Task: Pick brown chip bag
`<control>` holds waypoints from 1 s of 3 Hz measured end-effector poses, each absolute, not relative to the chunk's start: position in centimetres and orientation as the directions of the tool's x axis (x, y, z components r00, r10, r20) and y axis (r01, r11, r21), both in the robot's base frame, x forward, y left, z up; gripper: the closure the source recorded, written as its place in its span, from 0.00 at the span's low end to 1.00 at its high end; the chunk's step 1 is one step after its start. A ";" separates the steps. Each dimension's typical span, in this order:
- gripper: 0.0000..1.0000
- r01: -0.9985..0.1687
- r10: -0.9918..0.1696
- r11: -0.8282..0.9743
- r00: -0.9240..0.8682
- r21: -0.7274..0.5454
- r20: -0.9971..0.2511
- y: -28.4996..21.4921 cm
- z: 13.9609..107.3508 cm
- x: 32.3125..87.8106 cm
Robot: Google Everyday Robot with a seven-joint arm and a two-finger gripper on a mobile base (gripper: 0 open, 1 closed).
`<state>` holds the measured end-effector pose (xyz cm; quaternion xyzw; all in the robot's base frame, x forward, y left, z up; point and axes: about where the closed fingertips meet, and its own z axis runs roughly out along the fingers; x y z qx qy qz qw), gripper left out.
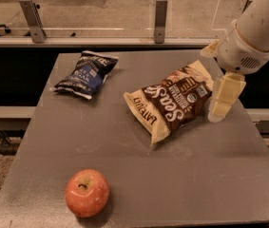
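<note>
Jaws on the gripper (223,99) hung just right of the brown chip bag (172,101), by its cream end, apparently lined up for a grasp; I couldn't tell how far apart they stood. That bag lay flat on the table (196,184), sealed, contents hidden. Left of it lay a dark blue chip bag (85,74), and in front of it an apple (87,193).

The arm (267,18) is a smooth, off-white rounded tube ending in a broader white wrist housing (242,49) with a small patch of vent slots (fine dark lines), and below it, at the right of the view, the gripper (217,113) is pale cream, blocky and segmented.
</note>
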<state>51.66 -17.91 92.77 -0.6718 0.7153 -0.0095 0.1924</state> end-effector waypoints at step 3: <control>0.00 -0.977 -0.971 -0.067 0.110 -0.202 -0.212 -14.2 88.5 56.1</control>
